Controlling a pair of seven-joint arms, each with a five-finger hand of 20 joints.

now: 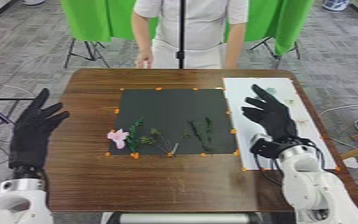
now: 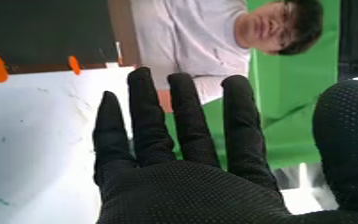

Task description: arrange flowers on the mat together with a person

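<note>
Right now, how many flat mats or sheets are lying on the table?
2: the dark mat in the middle of the table, and the white sheet on the right side, below the right hand. Another one beneath them would be hidden.

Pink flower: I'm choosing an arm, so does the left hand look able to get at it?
Likely yes: the pink flower lies at the left edge of the dark mat, and I see only tabletop between it and the open left hand.

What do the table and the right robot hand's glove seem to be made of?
The table seems to be wood or a wood laminate, given its brown, streaky grain. The right robot hand wears a black glove, probably knit fabric, matte with tiny dots.
</note>
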